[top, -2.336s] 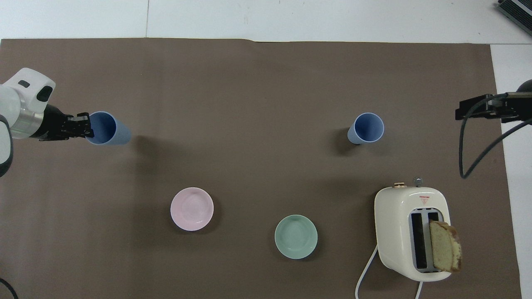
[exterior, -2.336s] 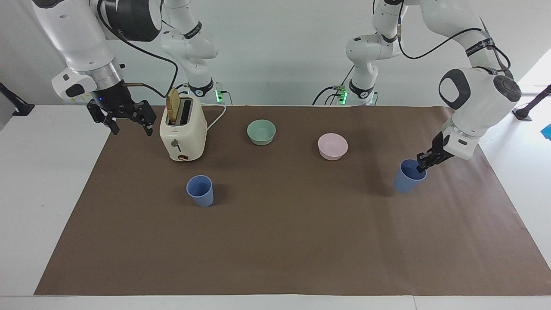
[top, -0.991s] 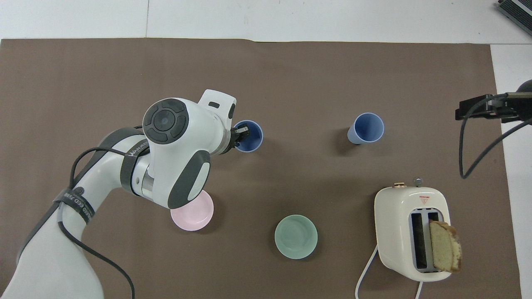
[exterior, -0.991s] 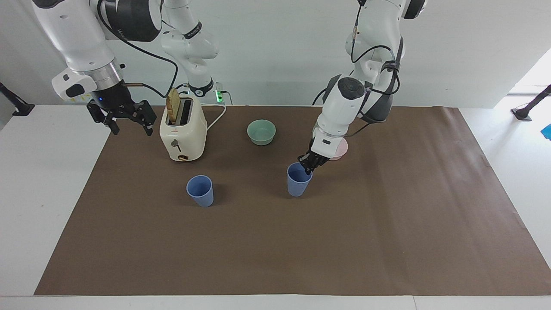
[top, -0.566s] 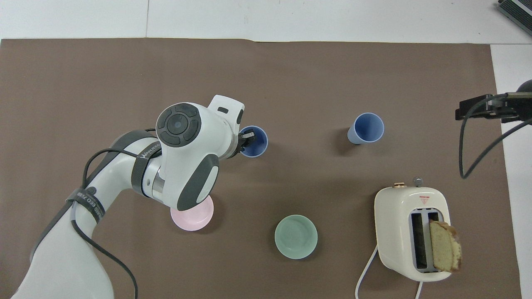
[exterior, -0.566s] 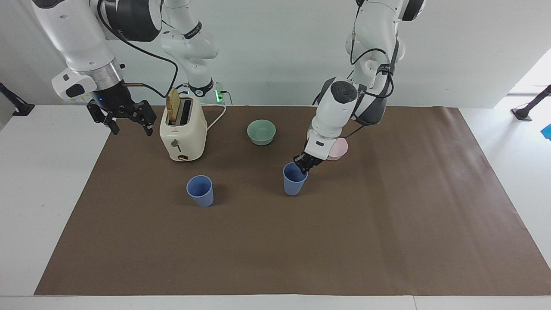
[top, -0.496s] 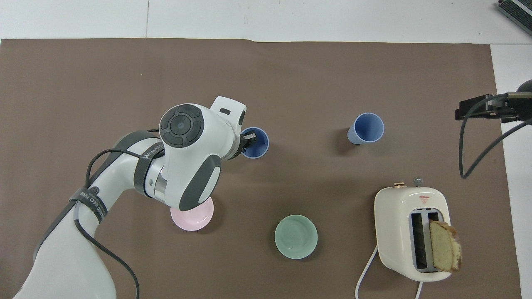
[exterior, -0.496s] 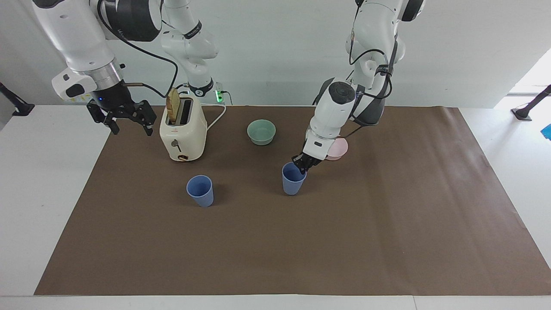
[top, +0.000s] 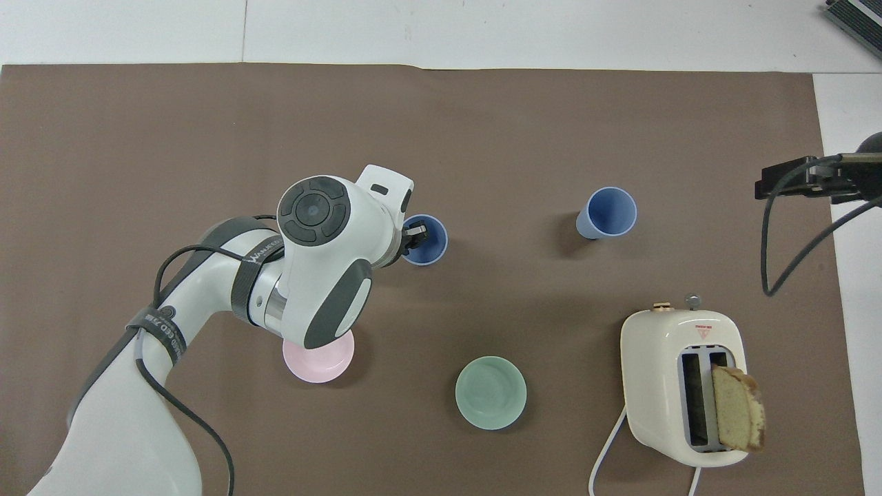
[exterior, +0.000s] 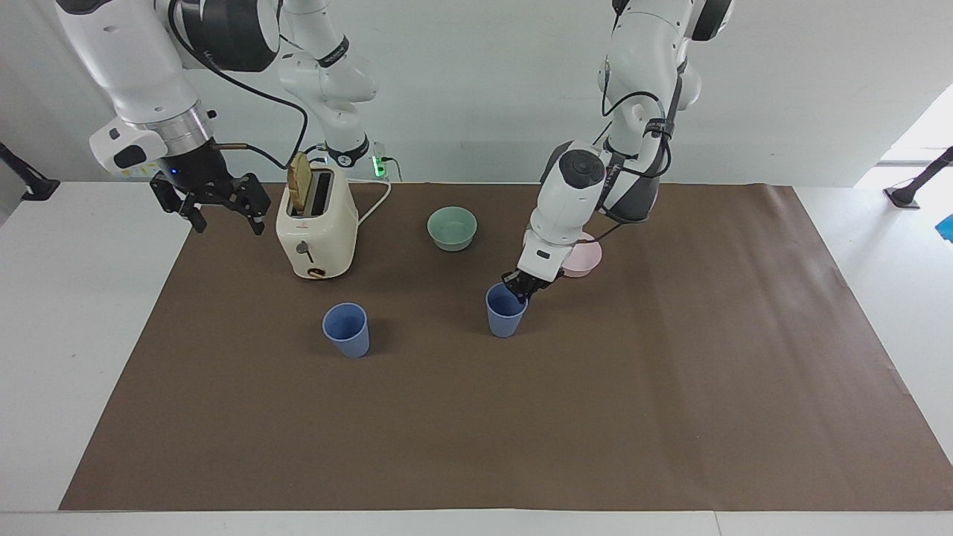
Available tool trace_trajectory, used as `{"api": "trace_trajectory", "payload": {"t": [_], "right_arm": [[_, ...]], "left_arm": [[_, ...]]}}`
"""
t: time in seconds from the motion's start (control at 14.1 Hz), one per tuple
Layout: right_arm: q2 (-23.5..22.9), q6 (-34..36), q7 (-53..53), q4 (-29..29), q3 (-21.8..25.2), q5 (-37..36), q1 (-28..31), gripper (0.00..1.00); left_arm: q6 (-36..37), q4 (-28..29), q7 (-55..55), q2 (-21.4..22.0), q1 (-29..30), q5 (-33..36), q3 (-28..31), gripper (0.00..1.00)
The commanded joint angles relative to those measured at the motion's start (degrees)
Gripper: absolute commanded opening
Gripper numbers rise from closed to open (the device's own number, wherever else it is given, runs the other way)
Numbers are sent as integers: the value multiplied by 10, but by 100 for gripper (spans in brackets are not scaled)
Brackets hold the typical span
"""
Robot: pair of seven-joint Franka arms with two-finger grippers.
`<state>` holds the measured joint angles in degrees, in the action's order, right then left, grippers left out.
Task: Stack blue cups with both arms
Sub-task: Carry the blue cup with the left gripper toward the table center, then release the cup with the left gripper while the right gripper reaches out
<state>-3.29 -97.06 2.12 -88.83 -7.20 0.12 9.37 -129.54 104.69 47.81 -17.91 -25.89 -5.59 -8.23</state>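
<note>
the left gripper [exterior: 520, 286] sits at the rim of one blue cup [exterior: 505, 313] mid-surface; whether its jaws pinch it, i cannot tell. the other cup [exterior: 346, 330] stands near the toaster [exterior: 316, 234]. the right gripper [exterior: 216, 202] waits, jaws spread.

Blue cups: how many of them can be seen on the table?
2. One blue cup stands on the brown mat, with the left gripper at its rim. The other blue cup stands alone, farther from the robots than the toaster. None looks hidden.

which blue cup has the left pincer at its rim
The blue cup beside the pink bowl: the left pincer sits at its rim. The other blue cup, by the toaster, stands alone.
</note>
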Motion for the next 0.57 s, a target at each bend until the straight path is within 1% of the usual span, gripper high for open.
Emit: {"api": "trace_trajectory", "payload": {"t": [0.0,0.21,0.28,0.5], "right_arm": [[12,-4,-9,-13,-2,7,5,100],[15,-8,-11,-20,-3,7,0,100],[20,-12,-11,-32,-3,8,-1,100],[15,-77,-11,-59,-4,13,-2,100]], "left_arm": [[11,-5,-1,2,-4,36,9,100],[57,-12,-21,25,10,59,15,100],[67,-12,-34,33,16,63,15,100],[109,-12,-112,68,68,63,15,100]]}}
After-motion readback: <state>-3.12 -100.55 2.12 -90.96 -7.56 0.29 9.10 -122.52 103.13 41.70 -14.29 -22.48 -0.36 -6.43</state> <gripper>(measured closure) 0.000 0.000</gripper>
